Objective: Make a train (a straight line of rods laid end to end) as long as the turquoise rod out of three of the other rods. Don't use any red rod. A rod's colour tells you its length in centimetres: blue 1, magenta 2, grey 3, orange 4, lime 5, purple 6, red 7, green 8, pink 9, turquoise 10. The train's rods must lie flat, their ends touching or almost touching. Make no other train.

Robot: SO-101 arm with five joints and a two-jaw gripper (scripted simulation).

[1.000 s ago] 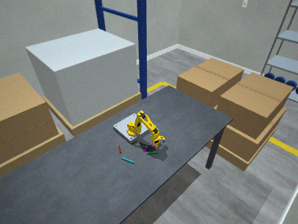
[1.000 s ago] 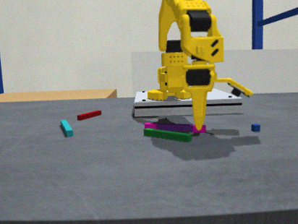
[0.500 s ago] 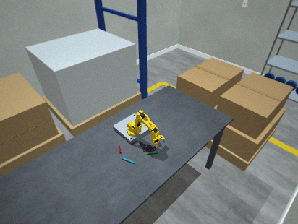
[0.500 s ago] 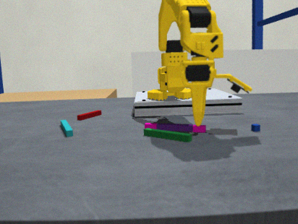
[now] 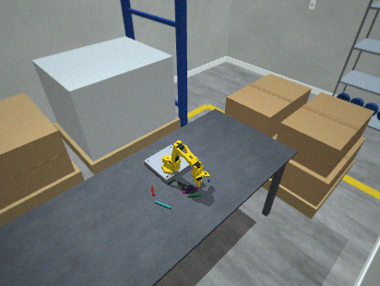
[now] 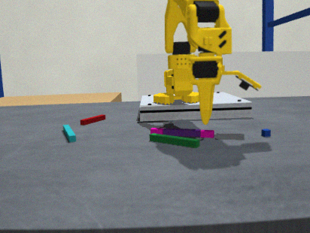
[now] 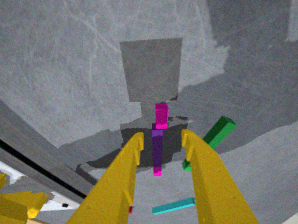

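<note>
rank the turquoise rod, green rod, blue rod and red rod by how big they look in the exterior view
1. green rod
2. turquoise rod and red rod, too alike to rank
3. blue rod

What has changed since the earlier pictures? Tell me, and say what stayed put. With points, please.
The gripper [image 5: 204,180] [image 6: 232,106] [image 7: 162,134] has moved up, away from the table; its fingers stand apart with nothing between them. Whether it has just let go of a rod, I can't tell. The purple rod [image 5: 191,189] [image 6: 182,133] [image 7: 157,150], green rod [image 5: 194,196] [image 6: 174,140] [image 7: 220,132], turquoise rod [image 5: 162,205] [image 6: 69,133] [image 7: 173,206] and red rod [image 5: 152,190] [image 6: 92,119] [image 7: 130,210] show no visible shift.
</note>
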